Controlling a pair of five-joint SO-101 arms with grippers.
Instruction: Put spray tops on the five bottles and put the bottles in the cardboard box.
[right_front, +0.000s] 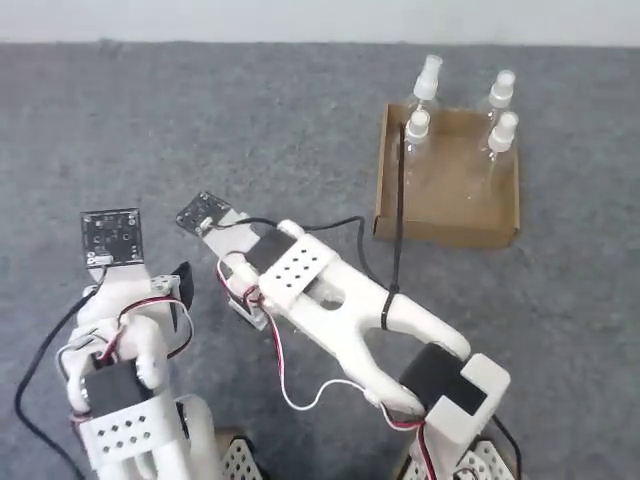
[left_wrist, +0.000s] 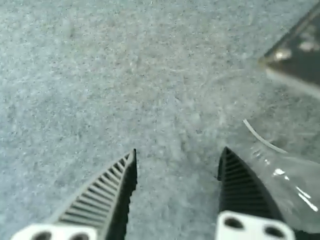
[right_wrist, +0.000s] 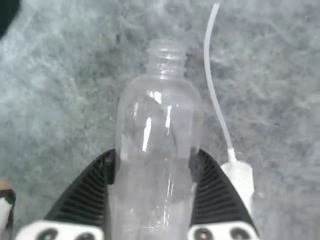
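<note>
Right jaws are clamped across the belly of the fifth bottle (right_wrist: 159, 115), one ribbed pad on each flank, closed down to the bottle's width. The clear bottle runs straight out from the jaws, its long axis in line with the arm, with the bare threaded neck at the far end pointing away. There's no top on it. Whether it rests on the grey worktop (right_front: 200, 120) or hangs just above it, I can't tell.

And there's the spray top (right_wrist: 239, 176), lying on the worktop just beside the bottle, its head next to one pad of the right jaws. Its thin dip tube (right_wrist: 216, 85) stretches alongside the bottle, roughly parallel, with the tip reaching past the neck. That's the relation that matters: the tube has to swing round and enter that open neck end-on.

Left jaws are wide open with nothing between them, just worktop. The bottle's clear wall shows off to one side of them, close by. That's the free arm and it's near, so my read is that the spray top is its pick.

Over in the cardboard box (right_front: 445, 232), four capped bottles (right_front: 502, 130) stand upright. That's four of five done, by my count.
</note>
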